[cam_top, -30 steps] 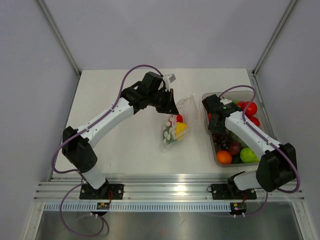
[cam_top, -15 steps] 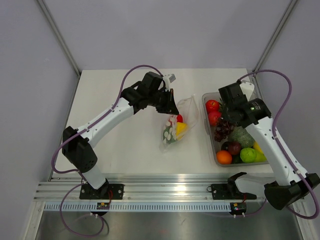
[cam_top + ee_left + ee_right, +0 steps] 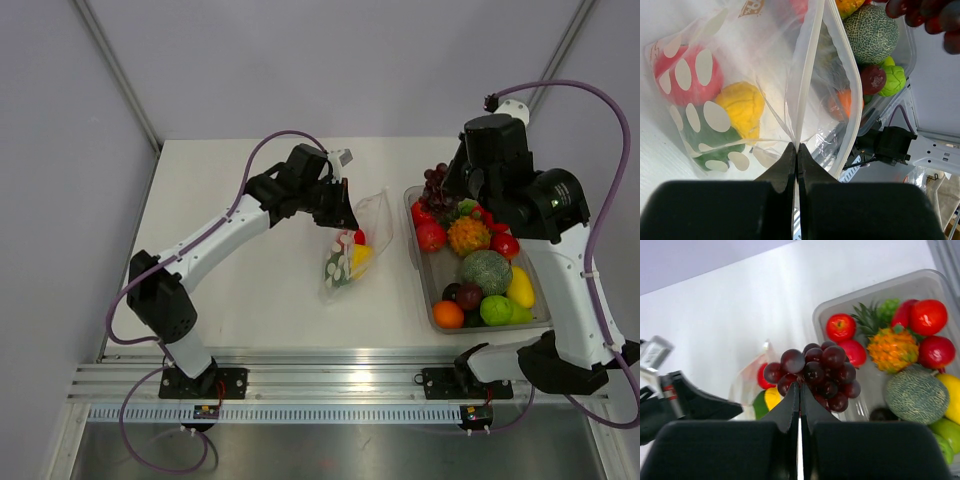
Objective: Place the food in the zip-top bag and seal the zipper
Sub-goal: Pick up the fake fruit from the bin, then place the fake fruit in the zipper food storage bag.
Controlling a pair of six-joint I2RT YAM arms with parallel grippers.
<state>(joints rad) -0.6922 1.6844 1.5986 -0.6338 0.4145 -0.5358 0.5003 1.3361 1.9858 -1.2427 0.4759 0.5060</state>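
The dotted zip-top bag (image 3: pixel 352 248) lies mid-table with a red, a yellow and a green piece inside (image 3: pixel 742 102). My left gripper (image 3: pixel 345 213) is shut on the bag's upper mouth edge (image 3: pixel 805 75) and holds the mouth open toward the tray. The zipper strip runs along that edge (image 3: pixel 850 75). My right gripper (image 3: pixel 440 185) is shut on a dark purple grape bunch (image 3: pixel 815 374) and holds it raised above the tray's left end, right of the bag. The grapes also show in the top view (image 3: pixel 434 182).
A rigid clear tray (image 3: pixel 425 290) at the right holds several toy foods: red pieces, an orange pineapple (image 3: pixel 468 236), a netted melon (image 3: pixel 487 270), a yellow piece, a green one and an orange one. Metal rails run along the near edge.
My right arm has risen out of the tray with the grape bunch and moved back and up. The left arm and the bag have stayed put.
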